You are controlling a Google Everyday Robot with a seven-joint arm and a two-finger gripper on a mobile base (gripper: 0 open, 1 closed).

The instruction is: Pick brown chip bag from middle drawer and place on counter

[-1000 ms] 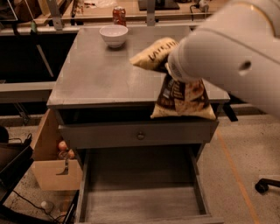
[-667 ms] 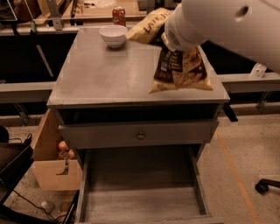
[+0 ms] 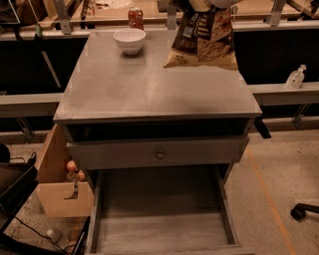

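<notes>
The brown chip bag [image 3: 204,40] hangs upright in the air over the far right part of the counter [image 3: 149,84], its lower edge just above the surface. My gripper [image 3: 207,4] is at the top edge of the view, mostly cut off, shut on the bag's upper end. Only a sliver of the white arm [image 3: 225,2] shows there. The middle drawer [image 3: 159,231] is pulled out at the bottom of the view, and its grey floor is bare.
A white bowl [image 3: 129,40] stands at the counter's far edge, and a red can on the table behind it. The top drawer front with a round knob [image 3: 160,154] is slightly open. A cardboard box [image 3: 60,191] stands on the floor to the left, and a clear bottle [image 3: 296,77] sits on a ledge to the right.
The arm has risen and pulled back, almost out of view. The bag has gone with it, from the counter's right front edge up and toward the back right.
</notes>
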